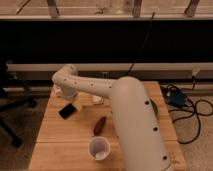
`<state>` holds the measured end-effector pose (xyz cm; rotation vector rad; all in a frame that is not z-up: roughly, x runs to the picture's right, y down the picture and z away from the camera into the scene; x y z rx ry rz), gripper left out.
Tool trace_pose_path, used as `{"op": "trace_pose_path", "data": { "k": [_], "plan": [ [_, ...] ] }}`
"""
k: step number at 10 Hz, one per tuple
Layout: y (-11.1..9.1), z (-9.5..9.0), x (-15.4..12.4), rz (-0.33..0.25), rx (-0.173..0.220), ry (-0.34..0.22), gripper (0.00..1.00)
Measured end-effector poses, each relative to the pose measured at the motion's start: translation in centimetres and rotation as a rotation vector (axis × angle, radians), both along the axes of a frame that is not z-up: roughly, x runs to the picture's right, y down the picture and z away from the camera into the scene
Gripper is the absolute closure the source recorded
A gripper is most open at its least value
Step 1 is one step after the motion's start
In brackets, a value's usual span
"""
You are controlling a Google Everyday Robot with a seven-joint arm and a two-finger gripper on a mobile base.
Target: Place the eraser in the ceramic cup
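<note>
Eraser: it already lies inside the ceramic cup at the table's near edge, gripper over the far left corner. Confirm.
Wrong. The camera view shows the eraser on the table, apart from the ceramic cup, not inside it. The cup is at the near edge, the gripper over the far left corner.
</note>
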<state>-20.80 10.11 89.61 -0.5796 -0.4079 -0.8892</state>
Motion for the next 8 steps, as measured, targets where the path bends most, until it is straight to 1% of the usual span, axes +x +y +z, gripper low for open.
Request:
{"op": "trace_pose_path", "data": {
  "k": [2, 6, 7, 8],
  "plan": [
    [0.8, 0.1, -0.3, -0.005, -0.011, -0.011, 0.20],
    [1.7, 0.6, -0.5, -0.008, -0.025, -0.024, 0.20],
    [1.9, 0.7, -0.5, -0.009, -0.029, -0.027, 0.24],
    [2.1, 0.9, -0.5, -0.010, -0.032, -0.029, 0.33]
  ]
}}
